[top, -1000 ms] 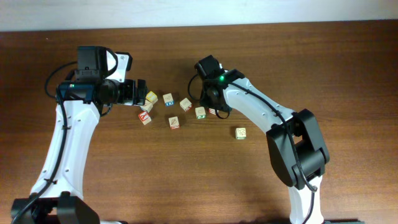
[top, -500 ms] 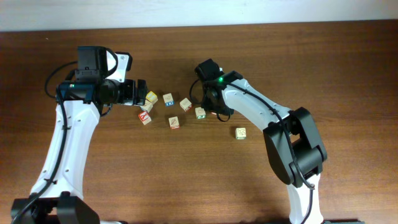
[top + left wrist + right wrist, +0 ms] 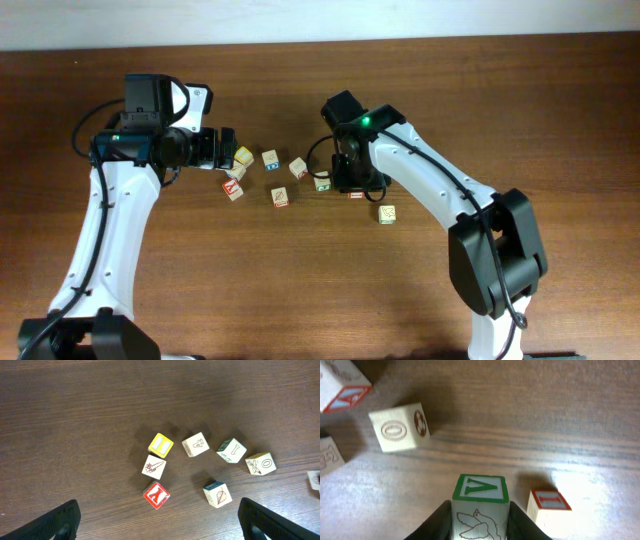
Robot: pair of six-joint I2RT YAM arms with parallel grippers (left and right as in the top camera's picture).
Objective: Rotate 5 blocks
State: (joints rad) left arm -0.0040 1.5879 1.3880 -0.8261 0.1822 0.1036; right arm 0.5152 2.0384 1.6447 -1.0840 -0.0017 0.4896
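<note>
Overhead, change: We are seeing the right arm's wrist swinging round over the last second. The right gripper is narrowing over the green V block, which has moved along with it.
Overhead, meaning: We are reading this as the block already grasped and being carried. No rotation of this block is showing yet.
Overhead, left side: The left gripper is hanging with its fingers spread wide and holding nothing, unchanged. The yellow-faced cube is lying just off its tips.
Overhead, other blocks: Most are lying scattered on the table to the left of the right gripper. One is lying apart, below and to its right.
Left wrist, gripper: Both fingers are standing far apart at the lower corners, with the cubes lying ahead of and between them.
Left wrist, writing: We are reading a bold Y on the red Y cube, a 4 on the block beside the yellow one and an O on the O block. The yellow face carries a pale mark we cannot read.
Right wrist, gripper: The fingers are pressing on both sides of the green V block, so we are calling it clamped. The block is off the wood.
Right wrist, writing: We are reading a green-framed V on the held block's top, with a bird outline below it. The O block is lying up and to the left of the gripper. A red-framed I block is lying just right of the right finger.
Brands: We are finding none.
</note>
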